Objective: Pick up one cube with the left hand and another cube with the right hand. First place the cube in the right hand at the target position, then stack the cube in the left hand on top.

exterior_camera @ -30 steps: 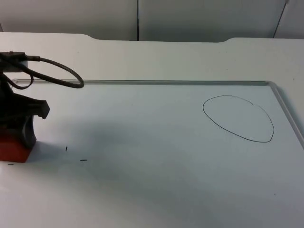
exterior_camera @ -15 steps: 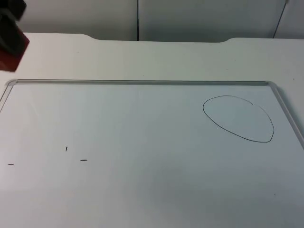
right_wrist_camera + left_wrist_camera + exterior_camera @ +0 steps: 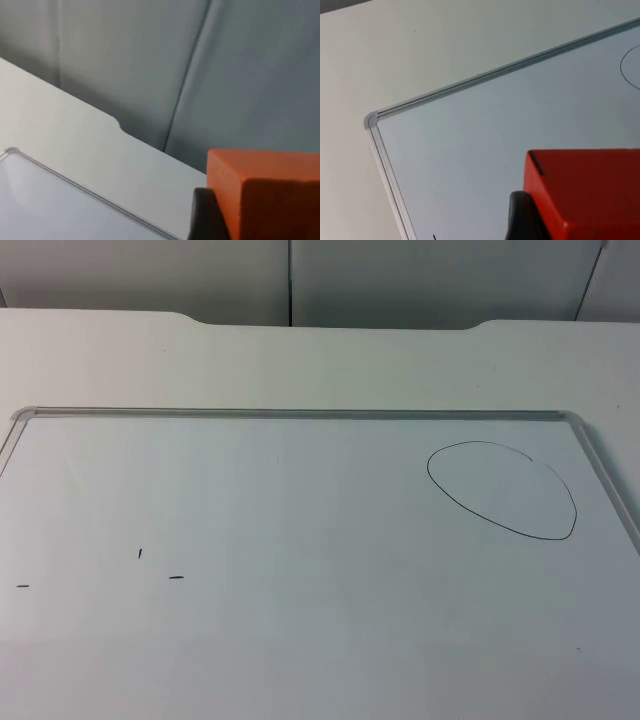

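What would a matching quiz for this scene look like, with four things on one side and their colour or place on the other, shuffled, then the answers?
Things:
1. red cube
2. orange cube
3. black outline
4. whiteboard frame

Descriptions:
A. drawn on the whiteboard, on its right part in the top view
B. held in the left tool
C. silver edge around the whiteboard
D. held in the right tool

Pairs: 1-B, 2-D, 3-A, 4-C
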Action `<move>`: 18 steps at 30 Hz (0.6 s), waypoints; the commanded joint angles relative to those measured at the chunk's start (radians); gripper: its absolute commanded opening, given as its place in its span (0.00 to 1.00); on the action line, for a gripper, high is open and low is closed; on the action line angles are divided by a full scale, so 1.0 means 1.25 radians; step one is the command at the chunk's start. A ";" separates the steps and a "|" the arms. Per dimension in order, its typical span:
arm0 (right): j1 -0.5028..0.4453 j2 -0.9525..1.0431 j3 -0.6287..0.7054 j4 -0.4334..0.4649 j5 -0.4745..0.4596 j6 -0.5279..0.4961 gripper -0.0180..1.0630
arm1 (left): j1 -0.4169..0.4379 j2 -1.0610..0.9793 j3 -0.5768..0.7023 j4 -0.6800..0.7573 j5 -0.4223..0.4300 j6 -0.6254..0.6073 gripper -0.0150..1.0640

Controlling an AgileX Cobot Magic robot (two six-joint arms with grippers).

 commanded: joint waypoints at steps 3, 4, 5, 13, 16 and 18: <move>-0.190 0.022 0.003 0.195 0.004 -0.110 0.01 | -0.006 -0.006 0.002 0.001 0.004 0.024 0.09; -0.242 0.039 0.003 0.273 0.016 -0.142 0.01 | -0.006 -0.006 0.002 0.001 0.003 0.030 0.09; -0.242 0.039 0.003 0.273 0.016 -0.142 0.01 | -0.006 -0.006 0.002 0.001 0.003 0.030 0.09; -0.398 0.247 0.003 0.392 0.073 -0.193 0.01 | -0.006 -0.006 0.002 -0.011 -0.001 0.042 0.09; -0.398 0.311 0.003 0.388 0.073 -0.188 0.01 | -0.006 -0.006 0.002 -0.011 -0.001 0.042 0.09; -0.384 0.385 0.003 0.356 0.067 -0.164 0.01 | -0.006 -0.006 0.002 -0.011 -0.001 0.042 0.09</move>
